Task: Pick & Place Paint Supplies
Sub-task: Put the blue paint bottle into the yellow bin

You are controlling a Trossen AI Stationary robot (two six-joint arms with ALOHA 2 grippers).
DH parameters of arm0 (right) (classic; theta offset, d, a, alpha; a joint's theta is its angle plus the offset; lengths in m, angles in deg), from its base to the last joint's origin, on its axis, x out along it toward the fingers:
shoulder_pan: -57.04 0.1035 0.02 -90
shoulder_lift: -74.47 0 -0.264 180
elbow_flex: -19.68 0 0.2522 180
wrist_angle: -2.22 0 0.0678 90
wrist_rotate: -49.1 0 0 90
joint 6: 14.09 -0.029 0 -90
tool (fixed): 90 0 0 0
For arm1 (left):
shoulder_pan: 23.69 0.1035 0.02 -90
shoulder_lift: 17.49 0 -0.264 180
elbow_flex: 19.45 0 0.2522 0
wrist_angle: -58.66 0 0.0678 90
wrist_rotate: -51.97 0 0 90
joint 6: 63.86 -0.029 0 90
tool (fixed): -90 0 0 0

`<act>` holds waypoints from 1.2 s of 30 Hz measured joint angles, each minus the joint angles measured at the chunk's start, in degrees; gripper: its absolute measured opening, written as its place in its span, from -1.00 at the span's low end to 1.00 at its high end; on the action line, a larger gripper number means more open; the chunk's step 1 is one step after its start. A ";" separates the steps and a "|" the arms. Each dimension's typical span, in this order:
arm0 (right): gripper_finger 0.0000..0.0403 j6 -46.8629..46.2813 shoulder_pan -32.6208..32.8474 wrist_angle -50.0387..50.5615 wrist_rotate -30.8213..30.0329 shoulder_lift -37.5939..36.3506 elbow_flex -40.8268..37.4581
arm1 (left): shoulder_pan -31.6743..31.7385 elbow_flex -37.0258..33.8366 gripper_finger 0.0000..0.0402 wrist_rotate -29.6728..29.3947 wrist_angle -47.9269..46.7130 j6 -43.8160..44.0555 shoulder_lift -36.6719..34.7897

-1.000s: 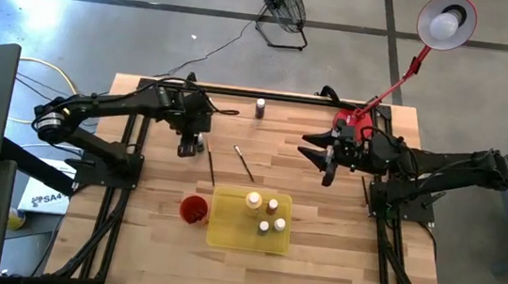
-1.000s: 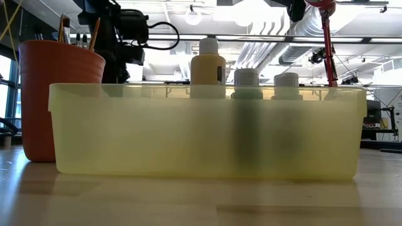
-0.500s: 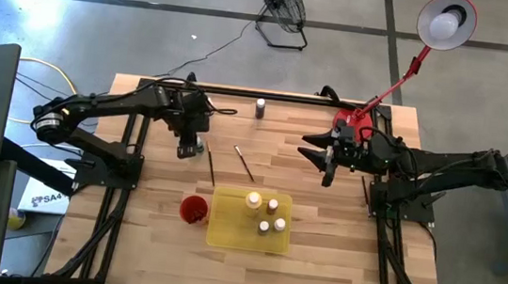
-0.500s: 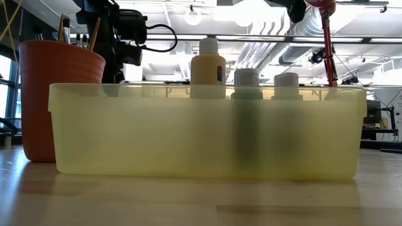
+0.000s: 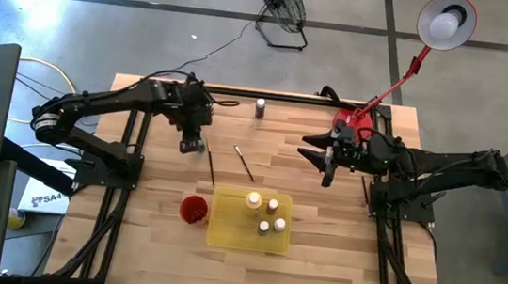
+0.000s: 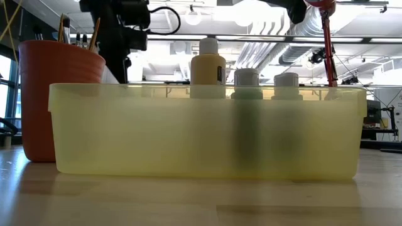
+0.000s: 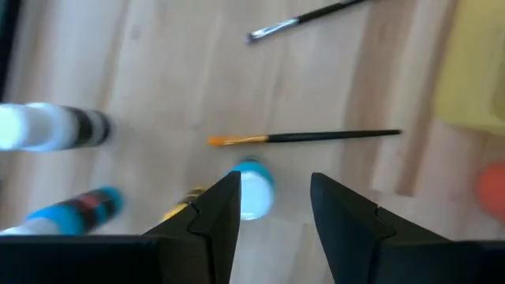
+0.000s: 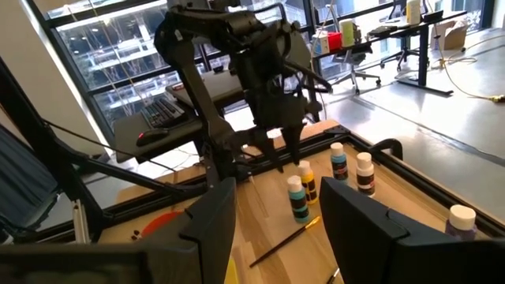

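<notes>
From the left, the left gripper (image 5: 191, 143) had risen slightly over the last second and hung, jaws apart and holding nothing, above a blue-capped bottle (image 7: 254, 188) beside a paintbrush (image 7: 308, 137). This suggested a bottle pick was being lined up. Mid-table, four bottles already stood in the yellow tray (image 5: 223, 234); the right gripper (image 5: 329, 169) waited open and empty at right.
</notes>
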 joint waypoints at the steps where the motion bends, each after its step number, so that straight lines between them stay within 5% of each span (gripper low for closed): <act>1: -0.14 0.00 -0.01 0.16 0.01 0.00 0.00 | 0.00 0.16 -0.26 -1.61 -0.07 -0.33 0.00; 18: -0.14 0.42 0.00 1.41 0.18 0.00 0.00 | 0.02 0.21 -0.01 -4.10 -2.71 -6.82 3.34; 36: -0.14 0.42 0.00 1.47 0.18 0.00 -0.01 | 0.07 0.23 -0.02 -5.60 -2.33 -6.82 9.30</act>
